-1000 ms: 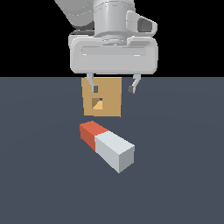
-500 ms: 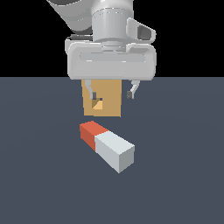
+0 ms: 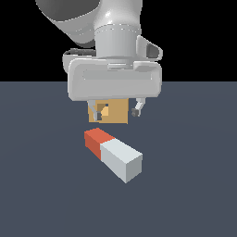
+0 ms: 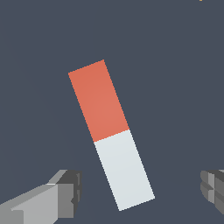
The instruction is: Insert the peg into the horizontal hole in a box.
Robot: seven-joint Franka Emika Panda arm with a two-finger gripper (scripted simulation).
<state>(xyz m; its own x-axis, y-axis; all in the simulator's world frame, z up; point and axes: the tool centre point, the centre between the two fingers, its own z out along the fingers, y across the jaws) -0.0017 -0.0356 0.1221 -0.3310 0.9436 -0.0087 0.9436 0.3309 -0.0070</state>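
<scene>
The peg [image 3: 112, 153] lies flat on the dark floor, its red-orange end toward the box and its grey-white part nearer the camera. In the wrist view the peg [image 4: 110, 133] runs slantwise, and the pale end sits between my two fingers [image 4: 65, 192]. My gripper [image 3: 116, 111] hangs open above the peg, fingers spread wide and holding nothing. Behind it stands the tan box [image 3: 115, 112], largely covered by my hand. Beside one finger, the hole [image 3: 105, 111] shows as a small lit opening.
Dark grey floor [image 3: 194, 176] surrounds the peg and box. The arm's pale hand body [image 3: 115, 83] fills the upper middle of the exterior view.
My hand has come down lower over the peg and now covers more of the box. The peg and box have not moved.
</scene>
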